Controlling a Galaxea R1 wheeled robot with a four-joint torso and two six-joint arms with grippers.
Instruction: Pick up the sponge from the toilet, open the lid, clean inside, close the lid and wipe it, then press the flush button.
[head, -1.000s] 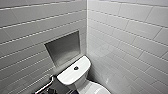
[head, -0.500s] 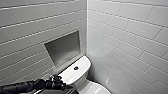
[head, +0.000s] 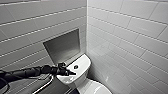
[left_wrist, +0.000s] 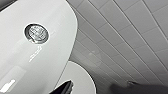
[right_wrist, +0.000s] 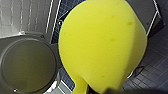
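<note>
Sponge first: bright yellow, bulging right up against my right wrist camera, hanging clear of the blue tiled floor beneath it. I read the right gripper as grasping it, because the block narrows to a pinched neck at the dark edge where the gripper sits. Next to the sponge in that view is a round grey shape, and I cannot tell what it is.

In the head view my left arm reaches in over the toilet. The left gripper is above the near part of the tank top, just beside the flush button and not on it. I cannot tell whether it touches the ceramic, nor whether that gripper is released or clenched. From the left wrist the button shows as a round ringed disc in the glossy white top, with nothing covering it. The lid lies down over the bowl, below the tank. A recessed niche sits in the grey tiled wall behind the tank.
</note>
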